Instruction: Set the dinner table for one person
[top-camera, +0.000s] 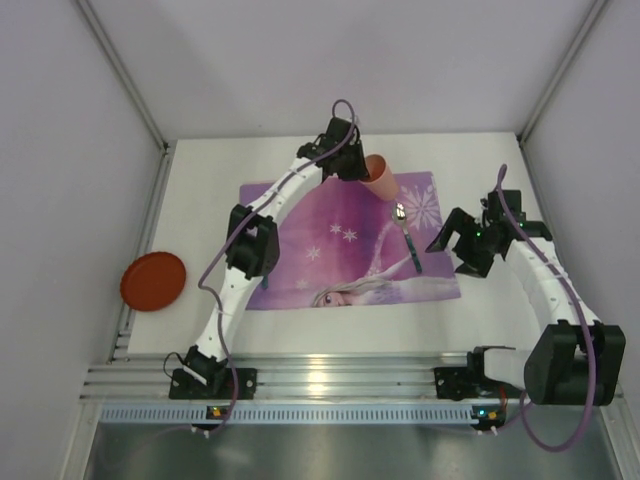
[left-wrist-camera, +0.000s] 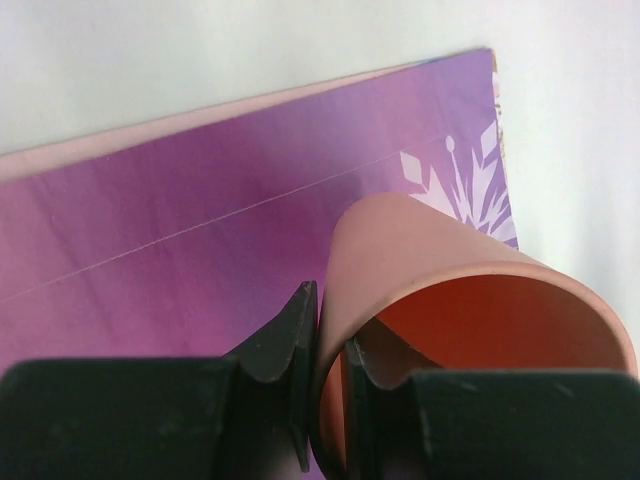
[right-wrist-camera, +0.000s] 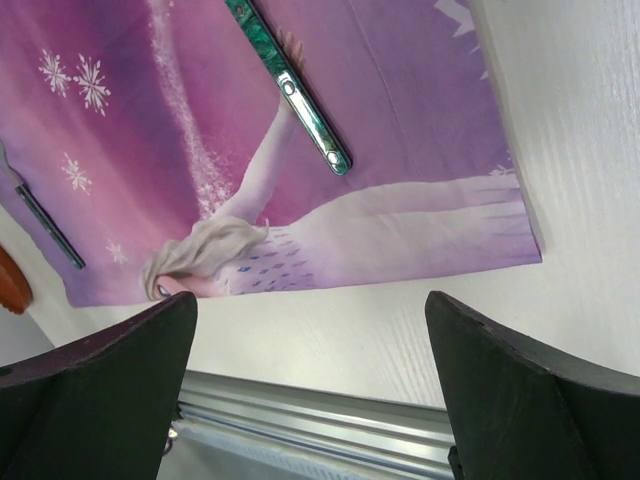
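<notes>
The white counter (top-camera: 330, 330) fills the middle of the top view and carries everything else. On it lies a purple placemat (top-camera: 345, 245) printed with snowflakes and a figure, its long side running left to right.

The left arm (top-camera: 250, 240) reaches diagonally across the placemat toward its far edge. The right arm (top-camera: 540, 280) bends in from the right side.

A round orange-red plate (top-camera: 153, 281) sits at the counter's left edge, well apart from the placemat.

The right tool (right-wrist-camera: 315, 380) is released, its two dark fingers (right-wrist-camera: 100, 370) spread wide. It hangs above bare counter just beside the placemat's near right corner and grasps nothing.

The left tool (left-wrist-camera: 325, 380) is clenched on the wall of a salmon-coloured cup (top-camera: 378, 180), one finger outside the rim and the other inside. The cup is at the far edge of the placemat, near the large white snowflake. Whether its base touches the mat cannot be told.

A spoon (top-camera: 407, 237) with a green handle lies flat on the right part of the placemat, its bowl toward the cup.

In the right wrist view a thin dark utensil (right-wrist-camera: 45, 225) lies near the placemat's left side.
</notes>
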